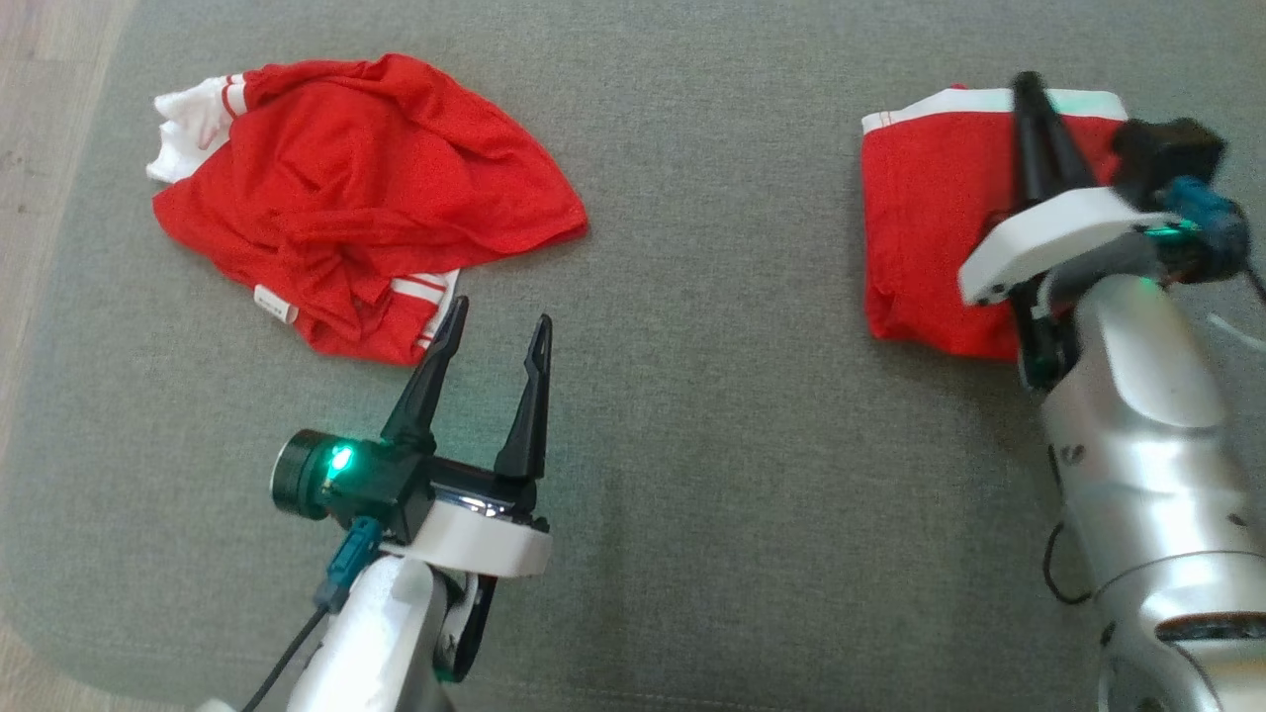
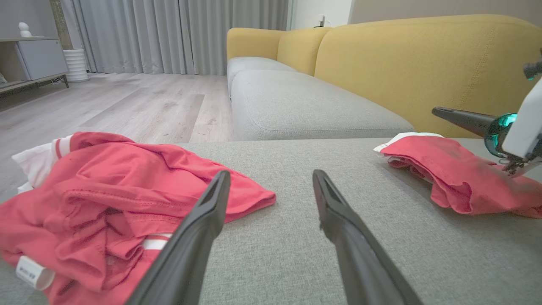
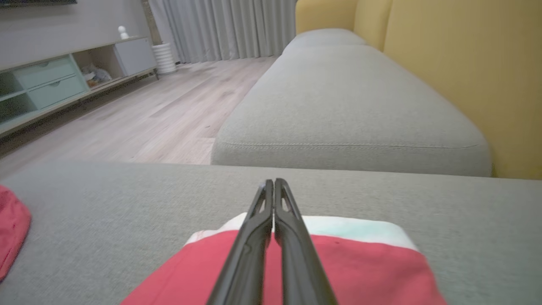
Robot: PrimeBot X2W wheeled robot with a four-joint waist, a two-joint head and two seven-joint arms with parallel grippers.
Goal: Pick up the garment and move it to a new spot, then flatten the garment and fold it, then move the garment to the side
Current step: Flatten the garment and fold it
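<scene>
- We work on a broad grey fabric cushion (image 1: 692, 445), woven and matt. Its rounded corner shows at the lower left of the head view, where pale wooden floor (image 1: 40, 148) borders it.
- The crumpled red garment (image 1: 356, 198) lies in a heap on the cushion's left side. White striped trim shows at its far-left edge and again at its near edge, and a small white label pokes out (we cannot read it).
- The left gripper (image 1: 501, 311) is just beside the heap's near edge, its two dark fingers spread wide apart with nothing between them.
- The folded red garment (image 1: 920, 227) lies as a neat rectangle on the cushion's right side, well apart from the heap, with a white band along its far edge.
- The right gripper (image 1: 1025, 84) is over the folded piece, its fingers pressed together tip to tip. We see no cloth pinched between them.
- Beyond the cushion, the wrist views show another grey seat cushion (image 3: 338, 106), a yellow sofa back (image 2: 423, 63) and grey curtains (image 2: 169, 34) reaching the floor. There is also a low cabinet (image 3: 51, 80) with pale green drawers and a white ribbed pot (image 3: 163, 57) beside it.
</scene>
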